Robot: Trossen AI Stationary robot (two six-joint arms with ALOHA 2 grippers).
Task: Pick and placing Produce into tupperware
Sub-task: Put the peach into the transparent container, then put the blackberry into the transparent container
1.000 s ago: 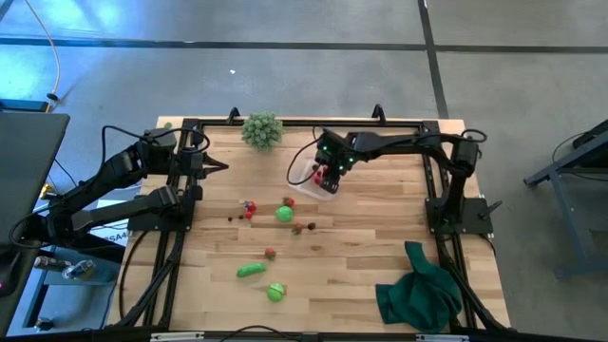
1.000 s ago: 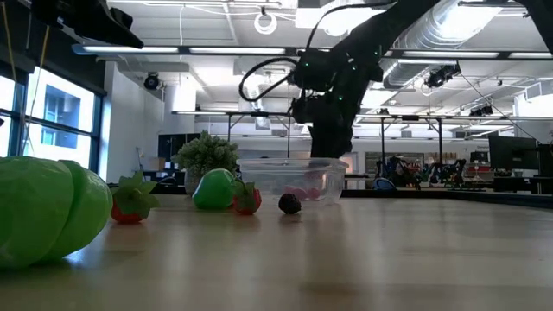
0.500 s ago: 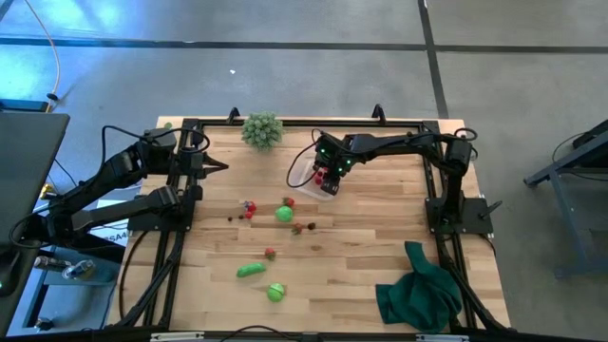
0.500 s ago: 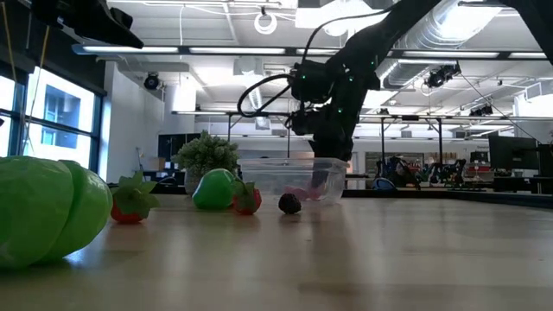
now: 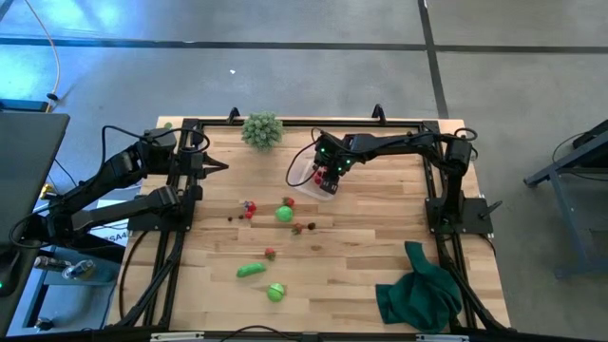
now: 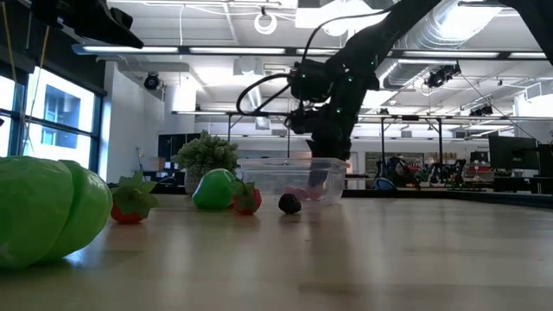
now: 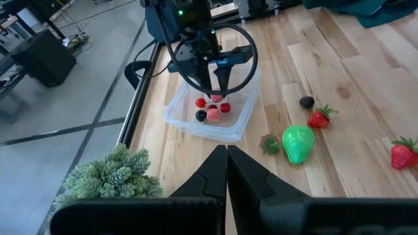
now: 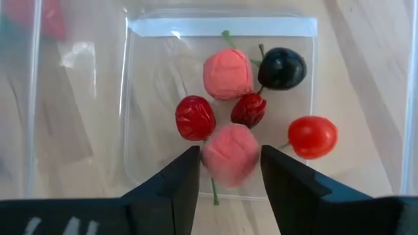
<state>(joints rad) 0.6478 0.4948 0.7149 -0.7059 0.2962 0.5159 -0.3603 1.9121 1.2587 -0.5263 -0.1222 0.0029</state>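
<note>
Hanging btwn right pincer (image 8: pixel 228 171) fingers: pink berry (image 8: pixel 230 154), over tupperware (image 8: pixel 140 98).

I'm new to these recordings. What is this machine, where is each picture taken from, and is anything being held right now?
These are two dark robot arms mounted at a wooden table, each ending in a two-finger tool. One picture looks straight down, one looks level across the tabletop, and one camera rides on each wrist.

The right tool hangs over the tupperware, a clear square container, with its fingers apart. A pink piece sits between them; whether they grip it or have just let go I cannot tell. Other small berries already lie inside.

The left tool waits shut at the table's left edge, holding nothing.

More produce lies loose on the table, along with a spiky green ball and a dark green cloth.
</note>
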